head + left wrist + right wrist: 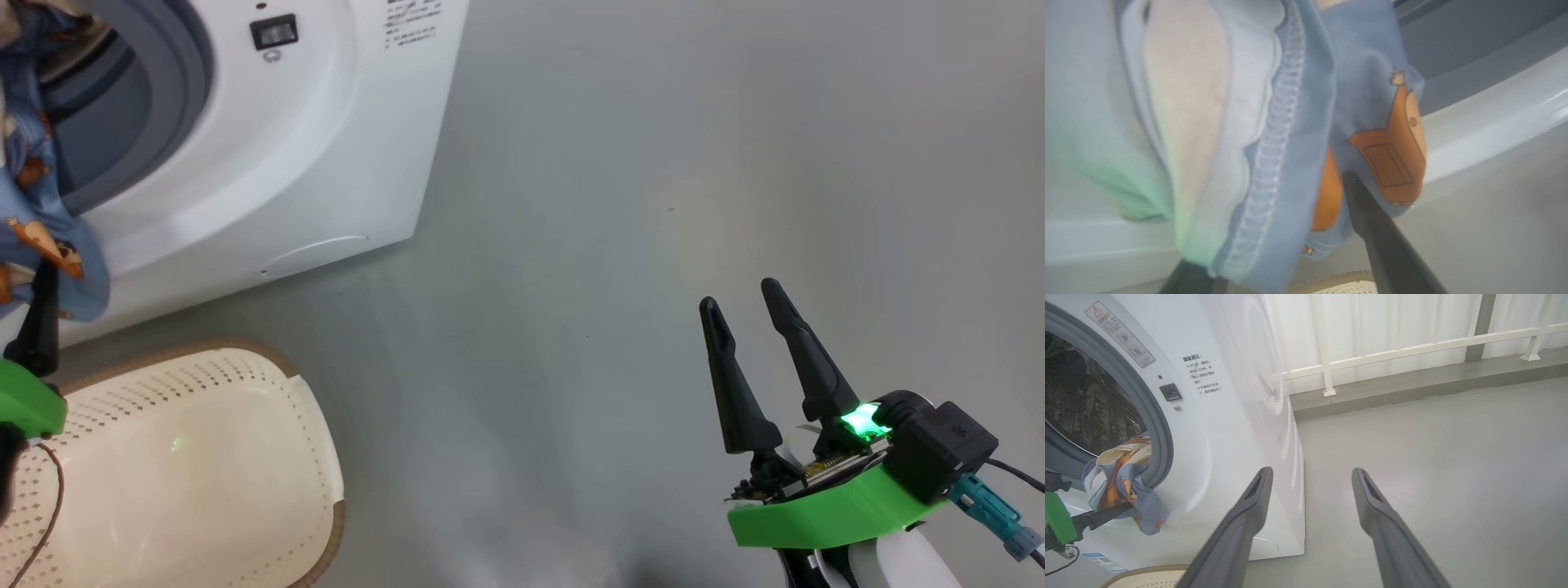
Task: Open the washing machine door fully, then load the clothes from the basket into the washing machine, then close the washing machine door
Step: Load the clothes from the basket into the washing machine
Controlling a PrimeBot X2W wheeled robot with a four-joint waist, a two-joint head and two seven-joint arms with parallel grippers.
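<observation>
The clothes [41,204], light blue with orange bears, hang out of the washing machine [326,163] over the grey gasket, partly inside the drum. My left gripper [37,314] is open just below the opening. In the left wrist view its fingers [1372,237] stand wide apart with the clothes [1290,122] draped between and against them. The right wrist view shows the clothes [1122,482] spilling over the washing machine [1229,437] rim. The basket [318,441] sits on the floor below with nothing in it. My right gripper [740,294] is open above bare floor. The washing machine door is out of view.
Grey floor stretches right of the machine. In the right wrist view a white railing [1412,347] on a raised grey kerb [1412,384] runs behind it. The basket's brown rim [1147,571] lies close to the machine's front. My right gripper [1311,471] points past the machine's corner.
</observation>
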